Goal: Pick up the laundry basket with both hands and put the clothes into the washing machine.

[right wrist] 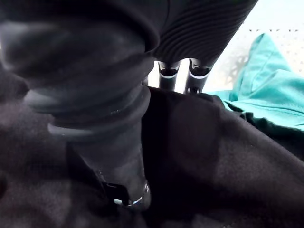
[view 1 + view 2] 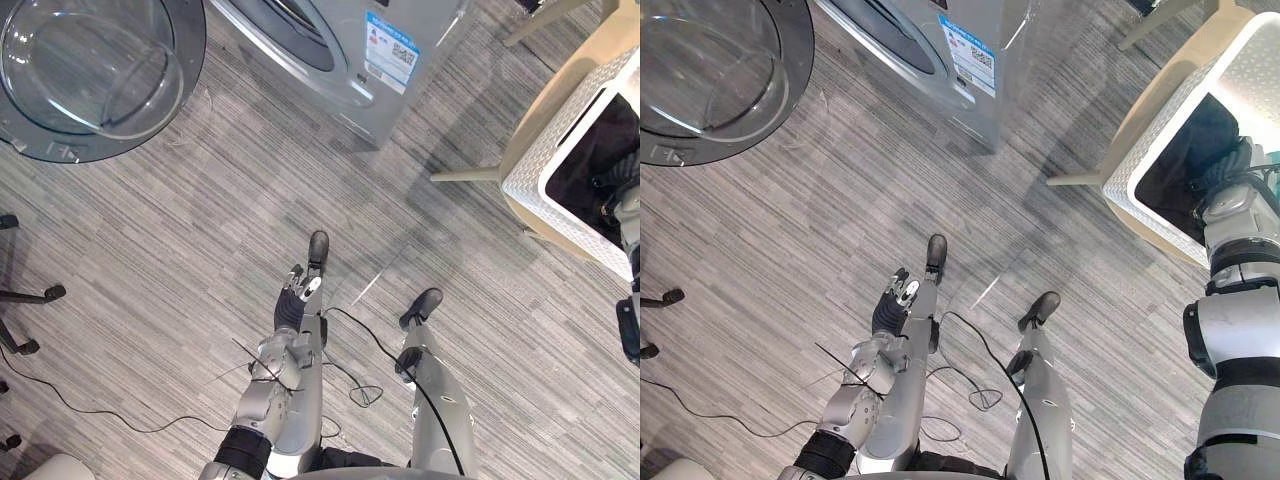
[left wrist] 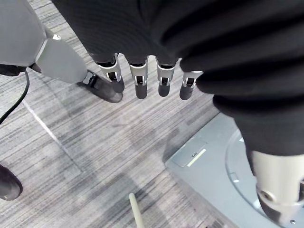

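Basket [image 2: 560,115] lies far right; washing machine [image 2: 340,40] ahead. Right hand [image 1: 168,71] is buried in dark clothes [image 1: 228,156], grip cannot be told. Left hand [image 2: 290,305] is hung slack, fingers straight, well apart from basket.

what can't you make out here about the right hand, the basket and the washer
- right hand, its grip: right wrist view, the dark cloth hides it.
- laundry basket: left eye view, right edge cuts it off; handles can't be made out.
- washing machine, its drum: both eye views, top edge cuts off most of the opening.
- teal garment: right wrist view, edge cuts it off, shape unclear.
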